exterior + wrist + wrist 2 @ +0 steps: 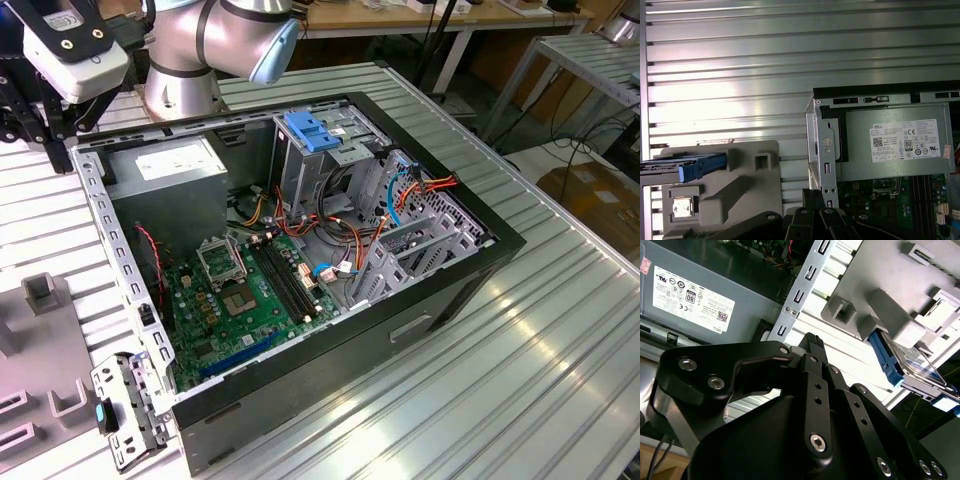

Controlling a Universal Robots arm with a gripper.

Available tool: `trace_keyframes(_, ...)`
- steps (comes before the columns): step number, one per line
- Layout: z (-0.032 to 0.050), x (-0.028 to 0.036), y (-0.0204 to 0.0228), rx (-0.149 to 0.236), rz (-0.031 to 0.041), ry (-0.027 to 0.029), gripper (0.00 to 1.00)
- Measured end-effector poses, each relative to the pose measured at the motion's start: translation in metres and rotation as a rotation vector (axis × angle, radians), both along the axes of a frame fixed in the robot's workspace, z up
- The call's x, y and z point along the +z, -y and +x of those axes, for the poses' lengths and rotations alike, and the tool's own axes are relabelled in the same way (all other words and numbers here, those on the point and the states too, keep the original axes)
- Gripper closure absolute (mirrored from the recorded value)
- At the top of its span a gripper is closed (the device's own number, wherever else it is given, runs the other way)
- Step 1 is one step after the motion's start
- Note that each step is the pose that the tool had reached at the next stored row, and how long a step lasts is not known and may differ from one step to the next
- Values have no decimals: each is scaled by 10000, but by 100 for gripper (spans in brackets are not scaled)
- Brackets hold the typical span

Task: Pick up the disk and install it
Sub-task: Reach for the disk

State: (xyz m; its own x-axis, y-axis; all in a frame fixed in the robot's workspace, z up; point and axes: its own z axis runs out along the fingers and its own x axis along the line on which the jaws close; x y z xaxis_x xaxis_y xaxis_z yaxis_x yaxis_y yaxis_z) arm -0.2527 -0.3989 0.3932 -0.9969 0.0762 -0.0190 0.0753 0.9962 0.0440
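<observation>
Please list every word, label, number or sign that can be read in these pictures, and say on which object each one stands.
White label on the grey metal power-supply box: fine print, round marks, a square code; too small to read surely.
Small red sticker beside it: blurred.
Face of the flat silver-grey disk in blue rails: seen at a slant, nothing readable.
Green motherboard: markings too small.

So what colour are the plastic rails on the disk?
Blue. The rails on the disk show best in the second wrist view.

one open computer case (330, 385), one disk (912, 367) (blue-railed), one grey power supply (165, 160), one black claw (812, 340).
</observation>
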Motion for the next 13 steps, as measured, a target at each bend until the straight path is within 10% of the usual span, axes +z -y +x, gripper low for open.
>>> trace_keyframes(13,-86,-1,0,-1,-1,-73,89)
